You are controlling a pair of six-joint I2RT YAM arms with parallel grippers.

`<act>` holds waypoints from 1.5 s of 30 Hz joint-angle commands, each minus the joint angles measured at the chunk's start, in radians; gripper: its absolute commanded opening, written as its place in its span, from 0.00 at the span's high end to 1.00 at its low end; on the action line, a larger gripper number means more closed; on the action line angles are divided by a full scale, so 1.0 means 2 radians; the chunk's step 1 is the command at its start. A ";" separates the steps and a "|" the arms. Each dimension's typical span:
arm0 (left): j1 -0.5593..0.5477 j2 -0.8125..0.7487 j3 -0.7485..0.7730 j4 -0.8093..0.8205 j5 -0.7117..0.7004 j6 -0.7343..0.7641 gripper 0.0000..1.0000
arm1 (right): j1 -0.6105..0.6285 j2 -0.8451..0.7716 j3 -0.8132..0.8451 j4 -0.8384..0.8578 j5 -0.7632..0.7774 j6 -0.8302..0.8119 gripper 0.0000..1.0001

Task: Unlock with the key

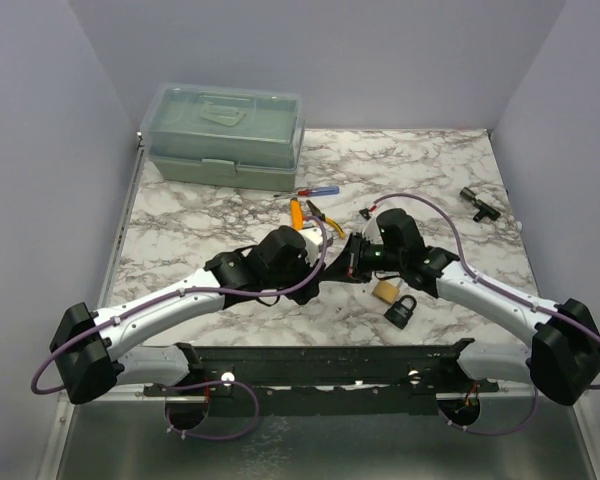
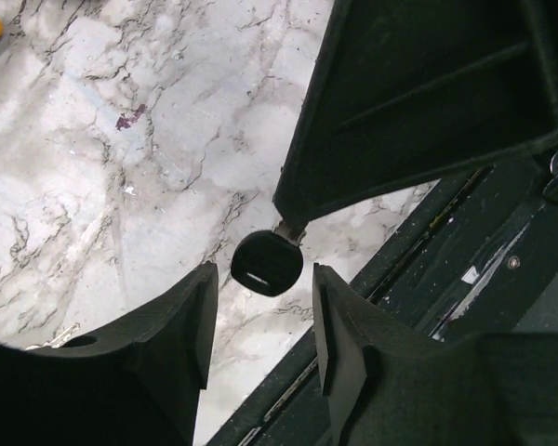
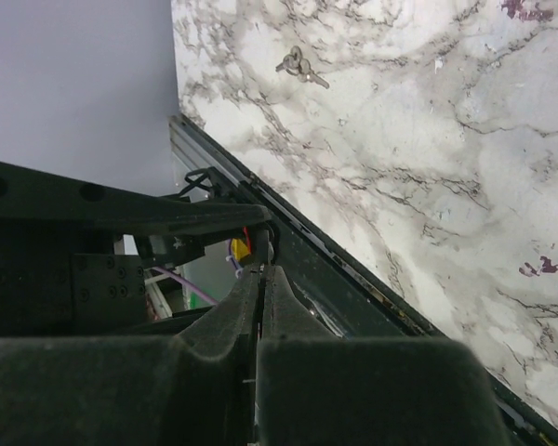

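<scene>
- Two robot arms meet above the middle of a marble-patterned table (image 1: 200, 215), gripper facing gripper.
- The right gripper (image 3: 260, 290) is pressed closed on a black-headed key (image 2: 267, 263), whose head juts from its fingertips in the left wrist view.
- The left gripper (image 2: 262, 283) stands spread, one finger on either side of the key's head and clear of it.
- A brass padlock (image 1: 385, 290) and a black padlock (image 1: 401, 311) lie side by side on the table under the right arm.
- A pale green toolbox (image 1: 223, 135) sits at the far left, with a red-and-blue screwdriver (image 1: 315, 191) nearby.
</scene>
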 commanded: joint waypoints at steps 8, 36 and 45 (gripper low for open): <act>0.003 -0.142 -0.022 0.040 -0.025 -0.069 0.01 | 0.003 -0.075 -0.021 0.000 0.051 0.007 1.00; 0.058 -0.192 -0.079 0.264 0.087 -0.457 0.37 | 0.003 -0.255 -0.109 0.233 0.036 0.089 1.00; 0.070 -0.186 -0.086 0.309 0.134 -0.457 0.52 | 0.003 -0.235 -0.109 0.287 0.023 0.116 1.00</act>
